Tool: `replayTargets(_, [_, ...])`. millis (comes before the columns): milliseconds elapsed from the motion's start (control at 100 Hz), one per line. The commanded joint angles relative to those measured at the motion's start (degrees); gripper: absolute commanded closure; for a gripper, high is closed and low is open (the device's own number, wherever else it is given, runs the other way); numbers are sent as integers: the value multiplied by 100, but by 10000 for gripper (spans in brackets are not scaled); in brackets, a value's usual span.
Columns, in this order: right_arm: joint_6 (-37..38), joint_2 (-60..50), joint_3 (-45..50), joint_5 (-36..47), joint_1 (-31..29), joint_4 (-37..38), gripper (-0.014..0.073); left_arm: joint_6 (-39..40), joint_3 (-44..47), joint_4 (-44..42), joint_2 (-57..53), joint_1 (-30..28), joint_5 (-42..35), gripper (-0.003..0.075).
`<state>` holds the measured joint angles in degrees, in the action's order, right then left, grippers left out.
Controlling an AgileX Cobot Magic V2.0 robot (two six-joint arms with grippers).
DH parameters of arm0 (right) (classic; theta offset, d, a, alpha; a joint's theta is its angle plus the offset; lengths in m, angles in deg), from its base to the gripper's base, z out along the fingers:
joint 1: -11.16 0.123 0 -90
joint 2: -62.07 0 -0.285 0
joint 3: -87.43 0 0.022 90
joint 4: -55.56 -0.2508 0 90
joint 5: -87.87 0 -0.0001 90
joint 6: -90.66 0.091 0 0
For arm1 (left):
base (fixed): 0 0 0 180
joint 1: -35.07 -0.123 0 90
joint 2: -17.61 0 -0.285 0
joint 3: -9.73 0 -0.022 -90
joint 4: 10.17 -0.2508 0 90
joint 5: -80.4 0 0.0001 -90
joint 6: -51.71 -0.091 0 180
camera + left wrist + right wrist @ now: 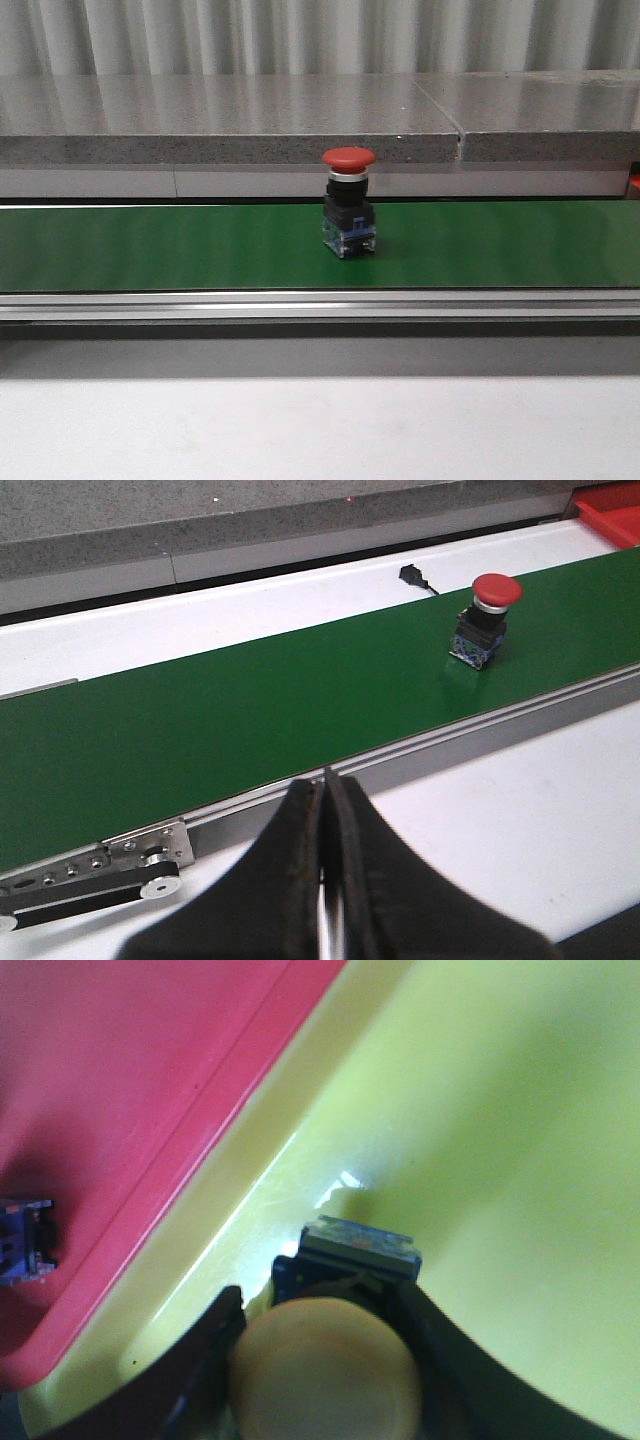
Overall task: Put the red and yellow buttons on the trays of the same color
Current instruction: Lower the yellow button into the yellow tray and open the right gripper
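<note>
- A red cap is seen on the button, above a silver ring, a black body and a clear bluish base.
- The belt is coloured plain dark green, edged by a silver rail.
- The ledge behind is speckled grey.
- The table is shown as white.
- The left gripper is black.
- A yellow tray and a red tray are seen side by side.
- A pale yellow cap is shown on the held button; its base appears dark with a bluish edge, though the view is blurred.
- The right gripper is dark.
</note>
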<state>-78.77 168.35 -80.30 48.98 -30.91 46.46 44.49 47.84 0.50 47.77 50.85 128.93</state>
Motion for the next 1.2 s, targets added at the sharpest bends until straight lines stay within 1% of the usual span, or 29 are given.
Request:
replayTargets(0, [-4, -191, -123, 206, -14, -55, 304, 9, -137, 114, 47, 50, -416, 741])
replayTargets(120, [-4, -107, -123, 206, -14, -60, 216, 9, -137, 114, 47, 50, -416, 741])
replayTargets(240, [-4, -87, -123, 200, -12, -60, 105, 9, -137, 114, 47, 50, -416, 741])
replayTargets(310, [-4, -87, -123, 232, -12, -60, 71, 9, -137, 114, 47, 50, -416, 741])
replayTargets(540, [-4, -314, -123, 265, -12, 42, 73, 9, -137, 114, 47, 50, -416, 741])
replayTargets(910, [-4, -1409, -123, 36, 50, 58, 73, 9, -137, 114, 47, 50, -416, 741])
replayTargets(1010, [-4, -1714, -123, 15, 291, 58, 73, 9, -137, 114, 47, 50, -416, 741])
replayTargets(1190, [-141, -2080, -123, -252, 1049, 67, 73, 9, -137, 114, 47, 50, -416, 741])
